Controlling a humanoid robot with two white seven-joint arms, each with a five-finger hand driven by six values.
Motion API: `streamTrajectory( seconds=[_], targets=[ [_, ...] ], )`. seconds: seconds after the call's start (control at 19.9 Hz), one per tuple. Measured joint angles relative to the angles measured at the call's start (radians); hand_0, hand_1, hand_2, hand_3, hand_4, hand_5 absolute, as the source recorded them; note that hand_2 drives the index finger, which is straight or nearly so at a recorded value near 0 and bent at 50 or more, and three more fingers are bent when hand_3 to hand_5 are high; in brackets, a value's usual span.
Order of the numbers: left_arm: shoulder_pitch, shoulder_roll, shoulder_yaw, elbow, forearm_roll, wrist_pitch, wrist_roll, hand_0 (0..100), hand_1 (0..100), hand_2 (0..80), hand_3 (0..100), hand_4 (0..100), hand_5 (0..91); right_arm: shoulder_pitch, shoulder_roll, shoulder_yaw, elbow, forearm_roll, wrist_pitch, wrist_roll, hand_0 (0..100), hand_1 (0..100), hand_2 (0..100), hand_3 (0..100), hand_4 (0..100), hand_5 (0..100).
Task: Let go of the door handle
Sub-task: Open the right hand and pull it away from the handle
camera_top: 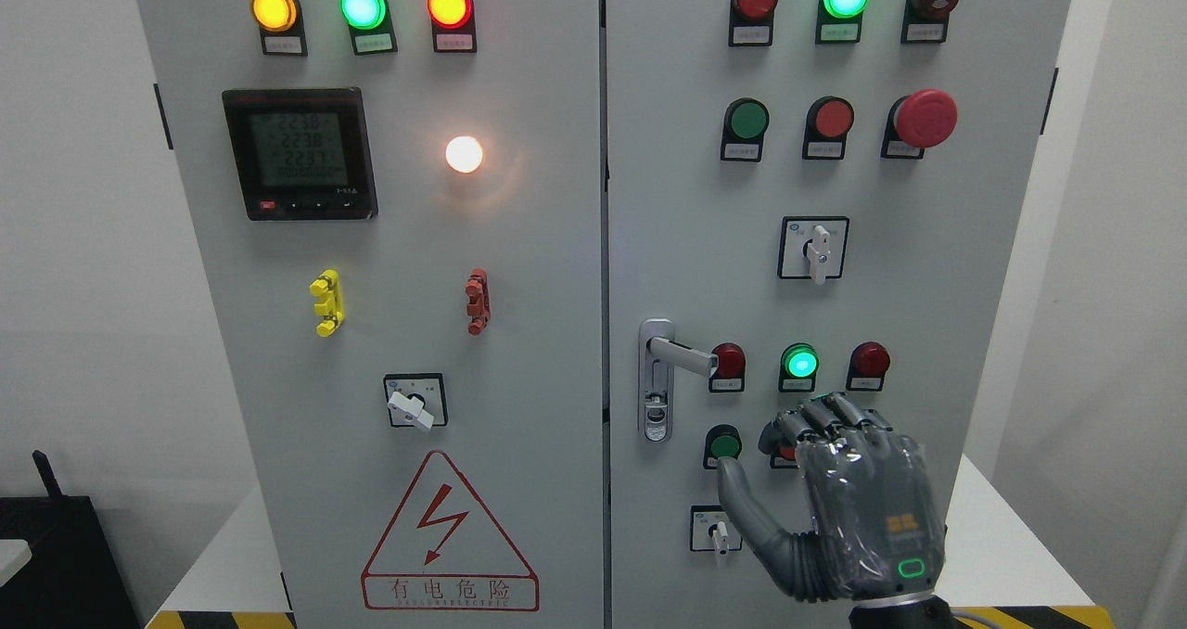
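Your right hand comes up from the bottom edge on the right, back of the hand toward the camera, in front of the lower part of the cabinet's right door. Its four fingers are curled at the knuckles and its thumb stretches up and to the left; it grips nothing. The door handle sits up and to the left of your hand, well clear of the fingers, its lever lying level and pointing toward the right from its silver plate. Just beyond your thumb tip is a dark green button; whether they touch, you cannot tell. Directly above your knuckles glows a lit green lamp, with a dark red lamp on each side. Below your thumb sits a small rotary switch. Your fingers partly cover something red on the door behind them. Far to your left, on the other door, are a warning triangle and a digital meter.
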Motion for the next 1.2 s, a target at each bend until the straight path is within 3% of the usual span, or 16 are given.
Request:
streamTrajectory(
  seconds=[0.5, 1.2],
  targets=[
    [0.0, 0.0, 0.0, 0.0, 0.0, 0.0, 0.0, 12, 39, 0.0, 0, 0, 0.0, 0.008, -0.084, -0.081, -0.019, -0.113, -0.011, 0.005, 38, 5, 0, 0, 0, 0],
    [0.0, 0.0, 0.0, 0.0, 0.0, 0.0, 0.0, 12, 39, 0.0, 0, 0, 0.0, 0.017, -0.116, -0.119, -0.032, -0.133, -0.011, 0.007, 36, 6, 0, 0, 0, 0]
  ],
)
